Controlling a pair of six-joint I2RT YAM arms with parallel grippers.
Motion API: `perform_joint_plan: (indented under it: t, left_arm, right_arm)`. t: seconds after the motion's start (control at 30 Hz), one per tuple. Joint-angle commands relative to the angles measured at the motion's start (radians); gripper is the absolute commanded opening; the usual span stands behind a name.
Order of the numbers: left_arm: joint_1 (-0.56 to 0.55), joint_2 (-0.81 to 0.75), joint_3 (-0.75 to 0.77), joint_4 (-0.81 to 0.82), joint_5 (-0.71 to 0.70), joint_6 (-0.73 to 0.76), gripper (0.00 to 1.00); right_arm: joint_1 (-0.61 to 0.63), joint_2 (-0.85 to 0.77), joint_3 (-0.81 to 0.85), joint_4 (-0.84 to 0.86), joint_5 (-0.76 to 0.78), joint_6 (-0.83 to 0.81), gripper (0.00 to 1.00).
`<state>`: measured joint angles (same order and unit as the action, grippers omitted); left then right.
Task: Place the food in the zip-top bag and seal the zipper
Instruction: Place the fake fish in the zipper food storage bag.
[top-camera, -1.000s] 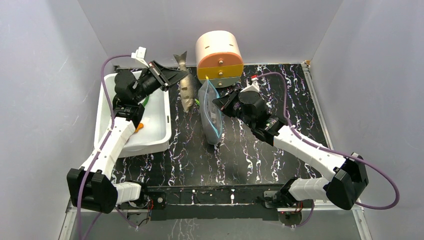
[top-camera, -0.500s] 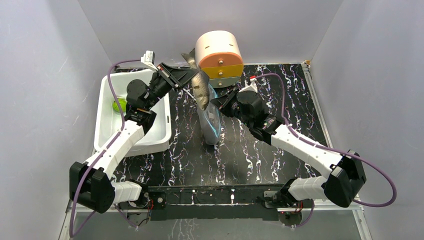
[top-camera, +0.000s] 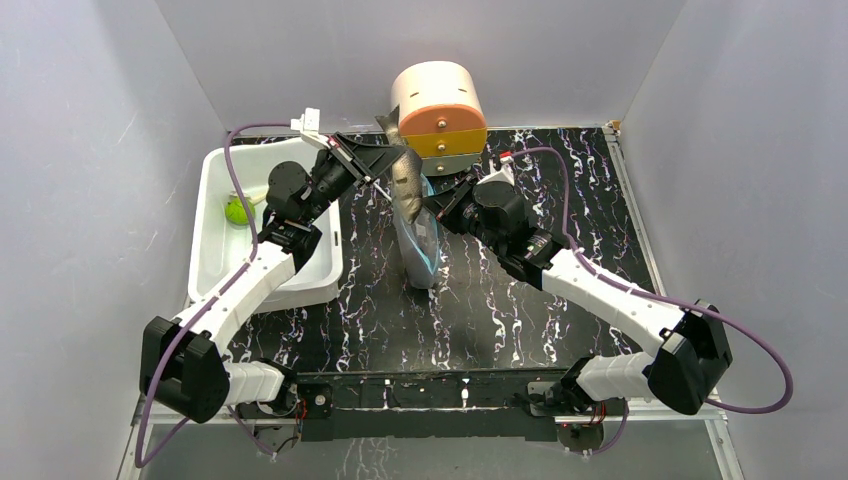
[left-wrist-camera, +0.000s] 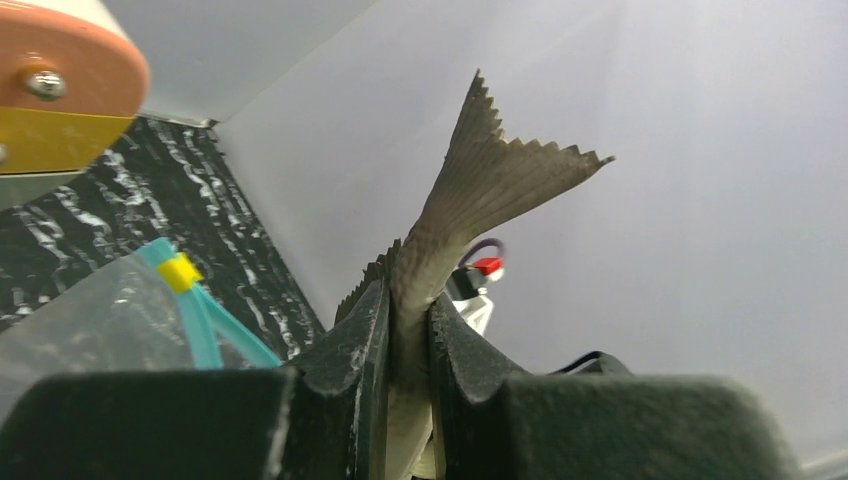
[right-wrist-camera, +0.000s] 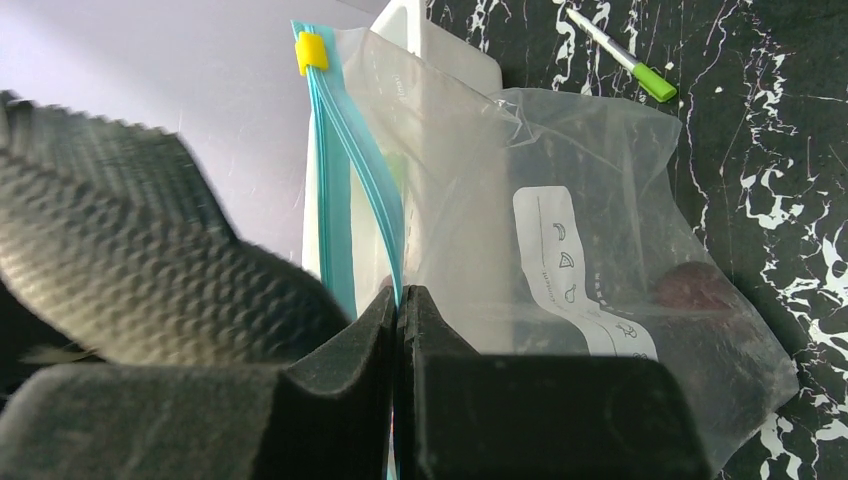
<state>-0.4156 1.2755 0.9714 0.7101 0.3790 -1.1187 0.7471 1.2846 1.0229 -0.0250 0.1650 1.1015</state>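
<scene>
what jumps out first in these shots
The grey-brown fish, clamped near its tail in the left jaws, hangs head-down over the mouth of the clear zip-top bag at mid-table. The right jaws pinch that bag upright by its teal zipper edge. Behind stands a peach and yellow drum.

Matt grey fish (right-wrist-camera: 150, 270) with rough moulded scales at lower left, crinkly glossy clear plastic zip-top bag (right-wrist-camera: 600, 180), smooth teal plastic zipper (right-wrist-camera: 340, 220), smooth white plastic tub (top-camera: 215, 250), black marbled tabletop (top-camera: 500, 310).

Robot lab booth: blank grey walls (top-camera: 300, 50), marbled table (top-camera: 500, 320).
</scene>
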Motion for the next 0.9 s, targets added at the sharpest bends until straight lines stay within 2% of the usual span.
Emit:
perform_joint_plan:
  t: [0.0,0.17,0.4,0.6,0.73,0.8,0.87]
  left_arm:
    - [-0.014,-0.050,0.010,-0.096,-0.066,0.186,0.00]
    - [-0.022,-0.069,-0.003,-0.159,-0.114,0.284,0.00]
    - [-0.025,-0.075,-0.003,-0.208,-0.119,0.308,0.00]
    - [-0.025,-0.076,-0.082,-0.056,-0.063,0.250,0.00]
    - [-0.025,-0.070,-0.079,0.025,-0.018,0.188,0.00]
    - [-0.025,-0.081,-0.076,0.027,-0.025,0.184,0.00]
    - [-0.025,-0.098,-0.123,0.122,-0.038,0.130,0.00]
  right_arm:
    - [0.008,-0.043,0.048,0.067,0.017,-0.015,0.00]
    - [0.008,-0.050,0.034,0.085,0.009,-0.005,0.00]
    - [0.008,-0.062,0.024,0.110,0.019,-0.003,0.00]
    - [0.009,-0.062,0.017,0.158,0.022,0.026,0.00]
    - [0.008,-0.050,0.027,0.171,0.016,0.066,0.00]
    - [0.009,-0.059,0.019,0.184,0.011,0.100,0.00]
    - [0.009,-0.078,-0.016,0.228,-0.014,0.171,0.00]
